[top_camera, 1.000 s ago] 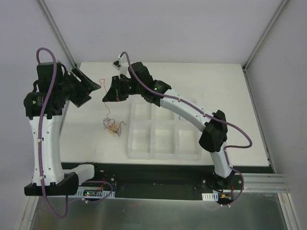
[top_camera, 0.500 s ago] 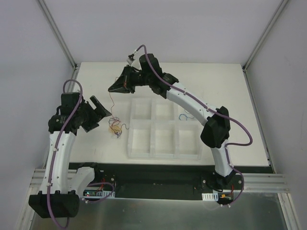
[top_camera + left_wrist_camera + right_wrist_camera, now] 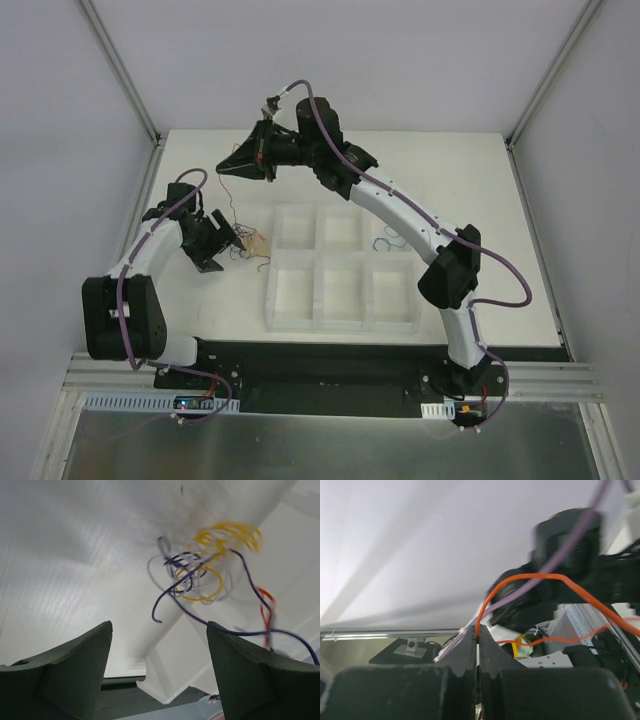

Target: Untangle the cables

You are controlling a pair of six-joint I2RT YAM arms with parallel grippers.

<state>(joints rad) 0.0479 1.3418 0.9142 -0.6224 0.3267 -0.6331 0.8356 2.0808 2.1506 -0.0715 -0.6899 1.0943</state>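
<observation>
The cables point(image 3: 250, 243) hung bunched above the surface point(image 3: 460, 190), just beside the 9 o'clock edge of the tray point(image 3: 272, 300). The left fingers point(image 3: 70, 670) stood spread, gripping nothing. In the top view the cables were just beside them at 3 o'clock. From the wrist the cables sat ahead of the gap, toward 1 o'clock, and were too blurred to tell whether anything touched.

The right fingers point(image 3: 462, 660) were pinched tight on one orange strand point(image 3: 540, 576), held up at about 12 o'clock from the cables. That strand seemed to run roughly along the 12-to-6 line down into the bunch, though it was too thin to trace fully from above.

The left arm was the nearer to the cables. A grab there would likely mean advancing toward 3 o'clock, across the strand's axis.
</observation>
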